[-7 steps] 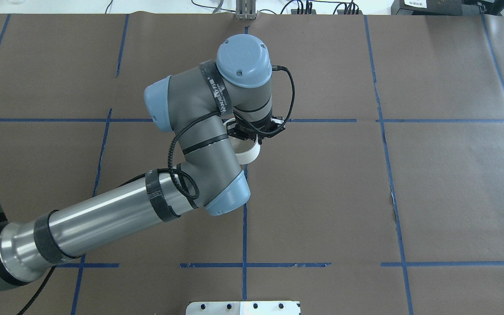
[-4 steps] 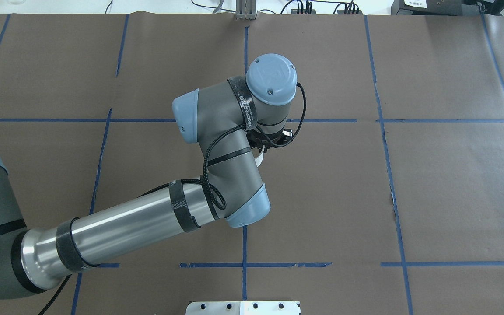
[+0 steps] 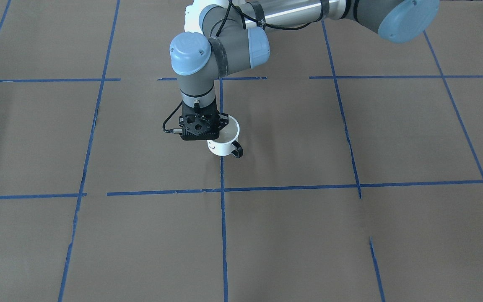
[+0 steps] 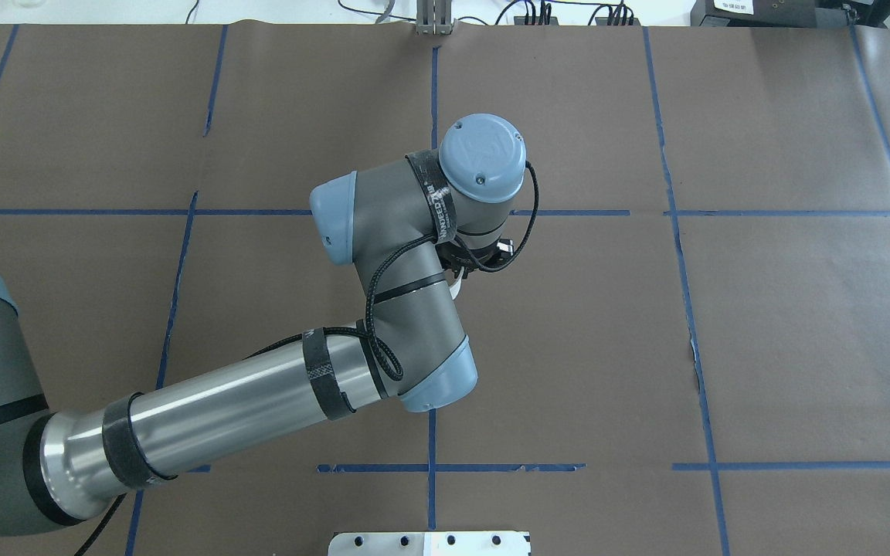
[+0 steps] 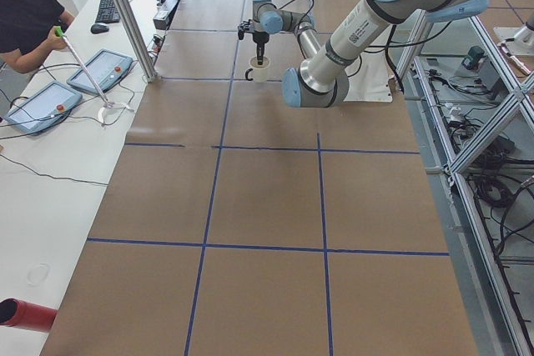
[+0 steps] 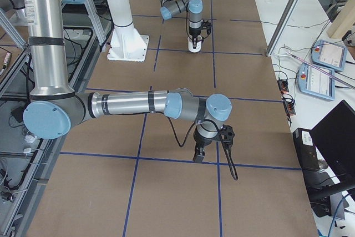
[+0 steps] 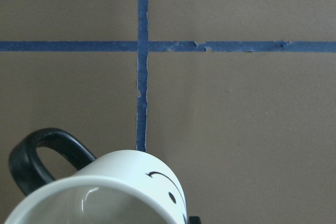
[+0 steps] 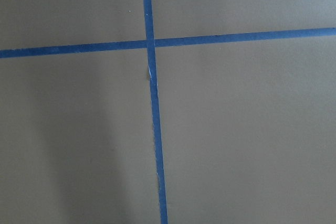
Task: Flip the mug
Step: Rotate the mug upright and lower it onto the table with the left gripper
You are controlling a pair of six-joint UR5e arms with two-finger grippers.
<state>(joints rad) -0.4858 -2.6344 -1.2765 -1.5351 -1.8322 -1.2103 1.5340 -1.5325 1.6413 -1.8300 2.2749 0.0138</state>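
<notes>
The mug (image 3: 226, 145) is white with a black smiley and a black handle. It stands upright, mouth up, on the brown table at a blue tape line. My left gripper (image 3: 211, 138) points straight down and is shut on the mug's rim, on the side away from the handle. In the overhead view only a white sliver of the mug (image 4: 456, 288) shows under the wrist. The left wrist view shows the mug's rim, face and handle (image 7: 121, 192) close below the camera. My right gripper (image 6: 198, 156) hangs over bare table far from the mug; I cannot tell whether it is open or shut.
The table is brown paper with a grid of blue tape lines (image 3: 222, 218). A metal mounting plate (image 4: 429, 543) sits at the near edge. A person (image 5: 29, 14) and control tablets (image 5: 100, 81) are beside the table's far side.
My left wrist has swung to the right and turned to point straight down. The mug, tilted and plainly visible before, is now almost hidden under the wrist.
</notes>
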